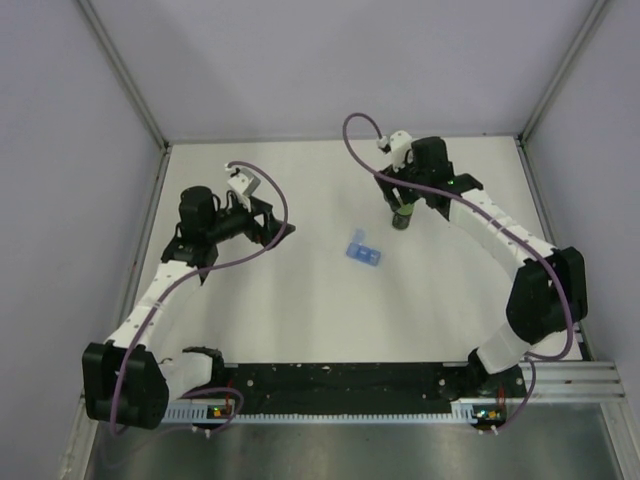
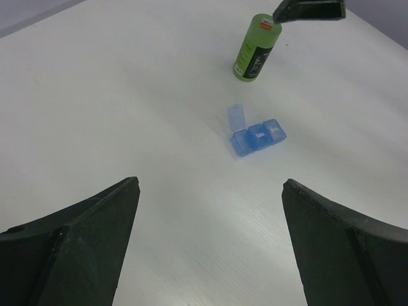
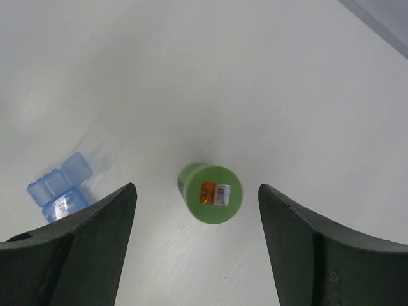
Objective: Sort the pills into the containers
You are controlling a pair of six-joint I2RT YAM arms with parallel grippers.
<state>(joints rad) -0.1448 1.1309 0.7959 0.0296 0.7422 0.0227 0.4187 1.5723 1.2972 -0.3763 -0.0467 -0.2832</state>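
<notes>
The right claw (image 3: pixel 196 189) hangs over the green bottle (image 3: pixel 210 193) with its fingers spread wide. Seen from the wrist, one finger is on either side of the cap and neither touches it. The bottle stands upright on the white table (image 1: pixel 300 180), toward the far right. Nearer and to the left of it, not touching it, lies the pill box (image 1: pixel 364 252), a small translucent blue row of three compartments. The lid of one end compartment stands open; the other two are shut and carry white labels. The left claw (image 2: pixel 210 185) is spread apart too and holds nothing, over the left of the table. It points toward the pill box, well apart from it. In its wrist view the box lies ahead and the bottle beyond it, with a finger of the right claw at the cap
</notes>
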